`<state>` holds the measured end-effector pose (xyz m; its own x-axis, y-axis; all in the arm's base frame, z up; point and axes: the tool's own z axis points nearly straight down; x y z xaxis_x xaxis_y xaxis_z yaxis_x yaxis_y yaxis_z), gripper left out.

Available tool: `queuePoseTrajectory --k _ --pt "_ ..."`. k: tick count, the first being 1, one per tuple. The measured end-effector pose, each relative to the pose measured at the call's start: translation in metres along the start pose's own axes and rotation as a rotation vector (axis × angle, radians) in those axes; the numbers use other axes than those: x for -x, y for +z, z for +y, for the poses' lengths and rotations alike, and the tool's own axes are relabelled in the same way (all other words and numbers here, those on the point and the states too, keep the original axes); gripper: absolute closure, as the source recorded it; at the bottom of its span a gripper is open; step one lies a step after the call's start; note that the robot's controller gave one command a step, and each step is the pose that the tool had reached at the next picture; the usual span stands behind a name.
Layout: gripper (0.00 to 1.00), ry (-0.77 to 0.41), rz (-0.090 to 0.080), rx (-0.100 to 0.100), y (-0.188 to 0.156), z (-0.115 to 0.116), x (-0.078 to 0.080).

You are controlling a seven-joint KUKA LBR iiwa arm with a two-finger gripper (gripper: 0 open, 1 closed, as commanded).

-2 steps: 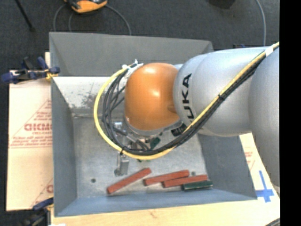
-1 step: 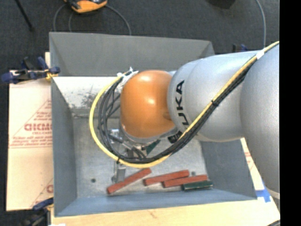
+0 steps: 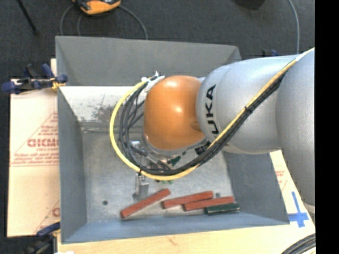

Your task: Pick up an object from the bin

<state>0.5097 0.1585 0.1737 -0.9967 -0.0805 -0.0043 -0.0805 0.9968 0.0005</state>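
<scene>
Camera view: you look down into a grey bin [image 3: 69, 157].
Gripper [image 3: 140, 188]: at 6 o'clock on the floor, below the orange cover [image 3: 169, 112].
Jaws: you cannot tell if they are spread or pressed together.
Left stick [image 3: 145, 203]: red-brown, tilted, at 6 o'clock, just beside the gripper tip.
Middle stick [image 3: 188, 199], right stick [image 3: 209, 202]: red-brown, toward 5 o'clock.
Green stick [image 3: 222, 209]: dark, at 5 o'clock, against the right stick.

The arm [image 3: 259, 105] is silver-grey, built of thick rounded links; black letters [image 3: 207, 112] reading "UKA" run down one link; a glossy orange dome cover [image 3: 169, 112] caps the wrist; black cables [image 3: 127, 123] bunch beside it; a yellow cable [image 3: 113, 134] loops round them and runs back along the arm; the gripper [image 3: 140, 190] is small, of grey metal.
</scene>
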Motion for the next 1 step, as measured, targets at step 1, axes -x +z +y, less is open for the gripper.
queuePoseTrajectory --k 1 --pt "0.00 0.035 0.002 0.000 0.0306 -0.0099 0.0101"
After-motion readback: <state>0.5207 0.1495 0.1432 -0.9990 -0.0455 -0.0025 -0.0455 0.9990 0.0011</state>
